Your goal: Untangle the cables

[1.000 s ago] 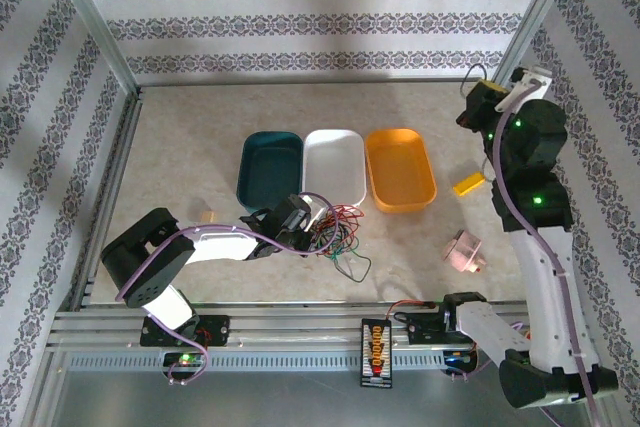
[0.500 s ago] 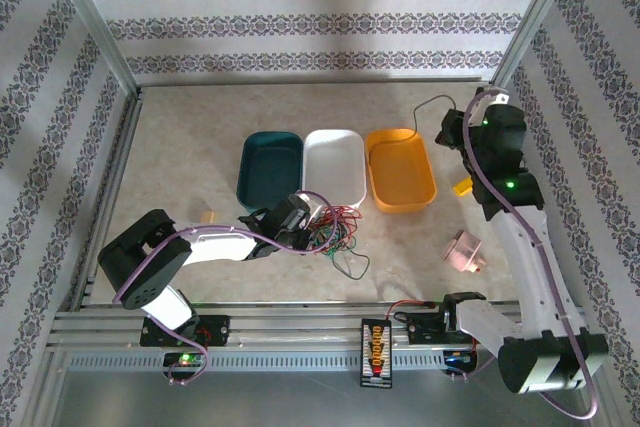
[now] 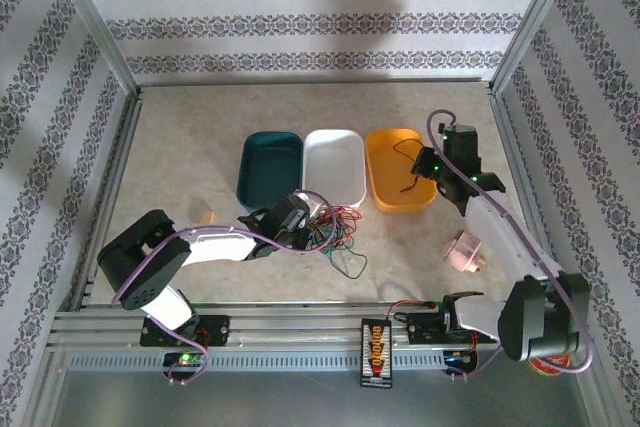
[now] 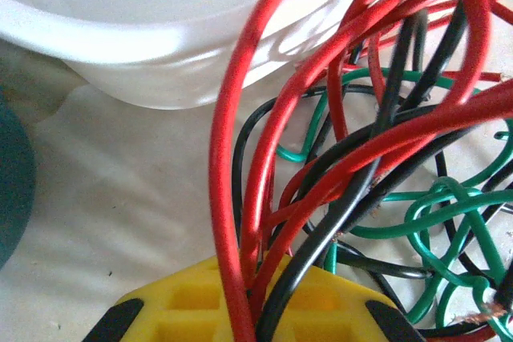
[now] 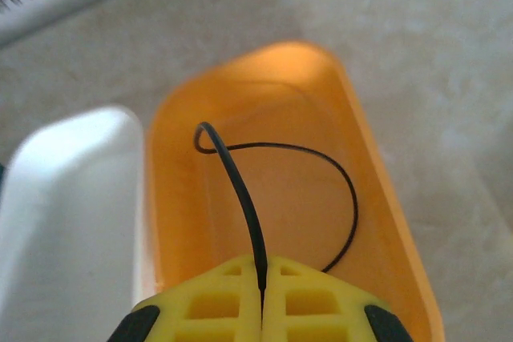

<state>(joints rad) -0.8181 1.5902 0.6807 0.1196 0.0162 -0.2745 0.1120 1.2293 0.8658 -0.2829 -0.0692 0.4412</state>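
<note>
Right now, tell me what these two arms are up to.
They are sorting out a tangle of thin wires. The right gripper is shut on a single black cable, whose loop hangs over the orange tray. The left gripper is shut on the bundle of red, green and black cables, which lies on the table on the near side of the white tray. The bundle is knotted, so most of the untangling is left to do.
</note>
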